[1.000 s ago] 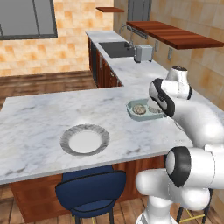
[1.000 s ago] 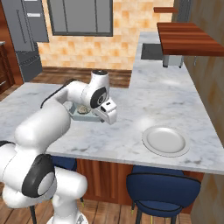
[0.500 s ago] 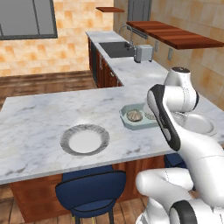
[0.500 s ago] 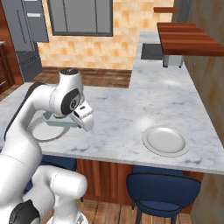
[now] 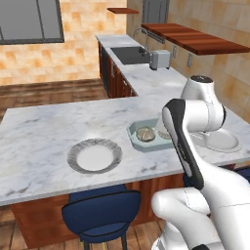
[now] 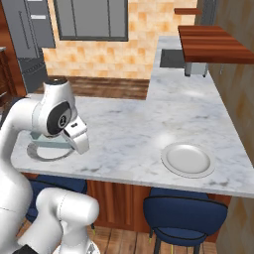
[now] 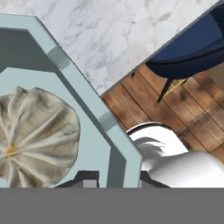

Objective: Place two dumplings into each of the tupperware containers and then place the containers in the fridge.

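Gripping the rim of the pale blue-green container (image 7: pixel 114 144), our tool (image 7: pixel 114 180) is closing narrowly on its wall in the hand view, a dumpling (image 7: pixel 35 138) lying inside. From the left base we are seeing that container (image 5: pixel 135 141) in the air above the worktop (image 5: pixel 44 127), right of a round plate (image 5: pixel 94 156), holding a dumpling (image 5: pixel 145 134).

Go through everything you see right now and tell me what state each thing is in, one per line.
Pale blue-green tupperware container: upright, lifted above the island counter, rim gripped by the fingers.
Dumplings: in the container.
Gripper: shut on the container's rim.
Grey plate: flat on the counter, nothing on it.
Blue stool: under the counter edge.
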